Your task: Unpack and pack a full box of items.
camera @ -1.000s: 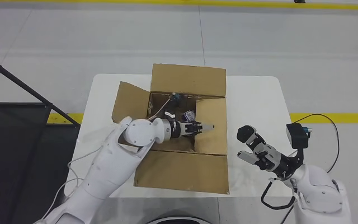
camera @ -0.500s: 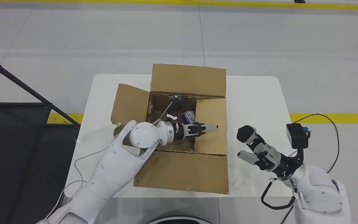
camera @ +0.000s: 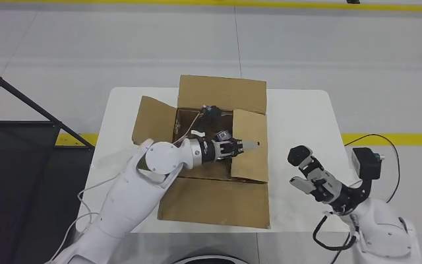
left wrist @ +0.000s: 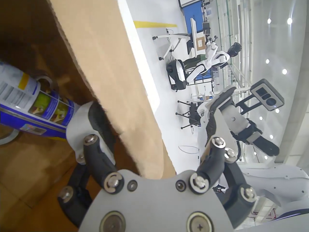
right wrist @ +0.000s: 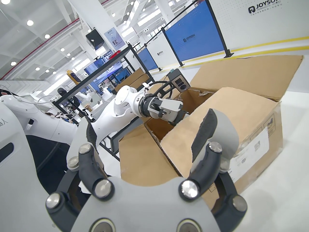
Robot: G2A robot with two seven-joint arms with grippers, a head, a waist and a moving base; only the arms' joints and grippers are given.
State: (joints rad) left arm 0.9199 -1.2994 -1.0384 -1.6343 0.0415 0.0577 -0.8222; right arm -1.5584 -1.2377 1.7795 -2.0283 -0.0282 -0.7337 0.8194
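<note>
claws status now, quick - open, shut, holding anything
left claw: open, one finger on each side of the box flap, not clamped on it
right claw: open, empty

White counter (camera: 300, 115), rectangular. One open cardboard box (camera: 198, 170) stands on it, roughly mid-counter, with more bare surface to the right. Front flap (camera: 214, 201) lies flat toward the near edge. Right flap (camera: 249, 145) looks tilted up; angle unclear from above.

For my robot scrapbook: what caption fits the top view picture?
Left hand straddles a flap of the open cardboard box while the right hand hovers open beside it.
</note>
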